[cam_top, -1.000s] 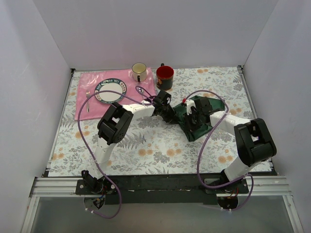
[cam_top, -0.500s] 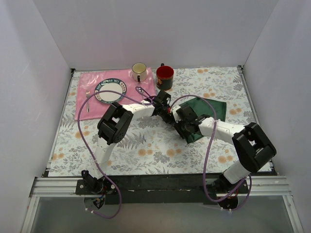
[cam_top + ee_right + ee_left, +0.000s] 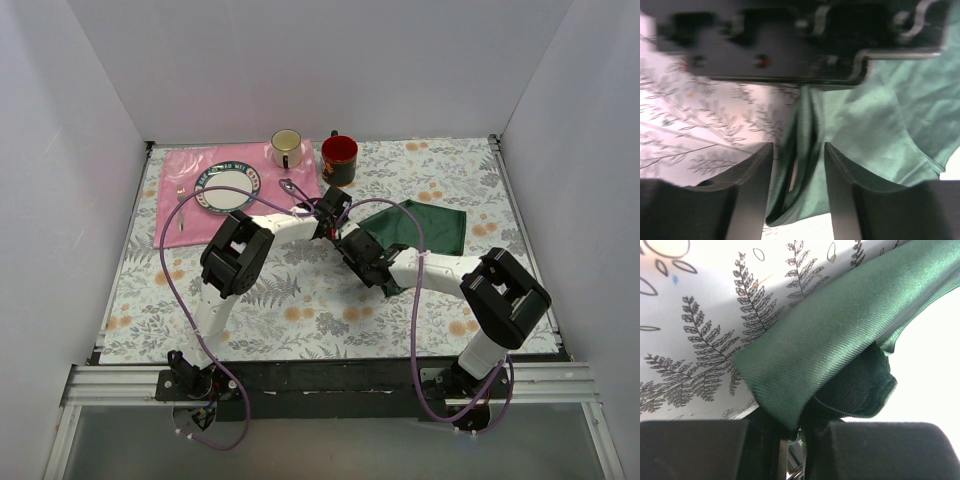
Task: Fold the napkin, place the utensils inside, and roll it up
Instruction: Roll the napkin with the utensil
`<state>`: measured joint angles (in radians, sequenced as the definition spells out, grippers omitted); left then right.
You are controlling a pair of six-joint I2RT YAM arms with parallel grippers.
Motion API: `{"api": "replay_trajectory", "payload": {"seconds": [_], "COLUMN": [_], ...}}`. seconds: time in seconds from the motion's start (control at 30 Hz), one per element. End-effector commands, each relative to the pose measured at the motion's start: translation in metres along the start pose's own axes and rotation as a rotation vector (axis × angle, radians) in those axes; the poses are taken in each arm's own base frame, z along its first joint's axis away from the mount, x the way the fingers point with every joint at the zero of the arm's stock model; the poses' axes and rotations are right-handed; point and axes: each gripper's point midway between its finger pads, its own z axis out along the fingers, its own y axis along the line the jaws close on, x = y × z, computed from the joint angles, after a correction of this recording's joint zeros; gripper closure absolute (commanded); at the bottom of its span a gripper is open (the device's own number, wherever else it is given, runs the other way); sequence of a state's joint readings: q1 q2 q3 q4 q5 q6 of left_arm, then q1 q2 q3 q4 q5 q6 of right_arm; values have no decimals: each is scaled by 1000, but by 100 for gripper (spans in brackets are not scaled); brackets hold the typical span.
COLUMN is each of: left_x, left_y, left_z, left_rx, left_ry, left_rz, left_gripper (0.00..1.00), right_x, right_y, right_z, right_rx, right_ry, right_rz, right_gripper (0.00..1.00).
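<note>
The dark green napkin (image 3: 425, 225) lies creased on the floral table, right of centre. My left gripper (image 3: 335, 212) is at its left end and is shut on a corner of the cloth (image 3: 830, 335), lifting it a little; the jaws are pinched together (image 3: 790, 427). My right gripper (image 3: 352, 245) is just below the left one. It is open, and its fingers (image 3: 752, 175) straddle a raised fold of the napkin (image 3: 870, 125). One silver utensil head (image 3: 288, 185) shows by the placemat's right edge; black handles are hidden.
A pink placemat (image 3: 175, 170) at the back left holds a plate (image 3: 228, 188) and a small silver fork (image 3: 181, 207). A cream mug (image 3: 286, 148) and a red mug (image 3: 339, 158) stand at the back. White walls close in three sides.
My right gripper has turned in place and still sits next to the left gripper. More of the napkin's right part is uncovered. The left gripper has barely moved.
</note>
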<state>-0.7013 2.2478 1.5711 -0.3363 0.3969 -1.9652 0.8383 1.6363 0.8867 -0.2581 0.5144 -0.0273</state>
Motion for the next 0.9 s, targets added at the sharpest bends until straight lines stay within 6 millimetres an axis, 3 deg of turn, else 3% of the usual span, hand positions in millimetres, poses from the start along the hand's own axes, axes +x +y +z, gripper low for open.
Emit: {"api": "replay_trajectory", "payload": {"seconds": [0.0, 0.23, 0.4, 0.5, 0.53, 0.77, 0.87], "left_x": [9, 13, 12, 11, 12, 4, -4], "left_y": [57, 53, 53, 51, 52, 51, 46], "left_z": [6, 3, 2, 0, 0, -5, -11], "left_rx": [-187, -173, -177, -185, -188, -197, -164], "left_ry": [16, 32, 35, 30, 32, 6, -20], "left_rz": [-55, -64, -66, -57, -58, 22, 75], "left_gripper": [100, 100, 100, 100, 100, 100, 81], "right_x": [-9, 3, 3, 4, 5, 6, 4], "right_y": [-19, -9, 6, 9, 10, 27, 31], "right_z": [1, 16, 20, 22, 21, 18, 17], "right_rx": [114, 99, 49, 37, 32, -109, -194], "right_ry": [-14, 13, 9, 15, 16, 30, 39], "right_rz": [31, 14, 4, 27, 26, 47, 101], "right_gripper": [51, 70, 70, 88, 98, 99, 99]}}
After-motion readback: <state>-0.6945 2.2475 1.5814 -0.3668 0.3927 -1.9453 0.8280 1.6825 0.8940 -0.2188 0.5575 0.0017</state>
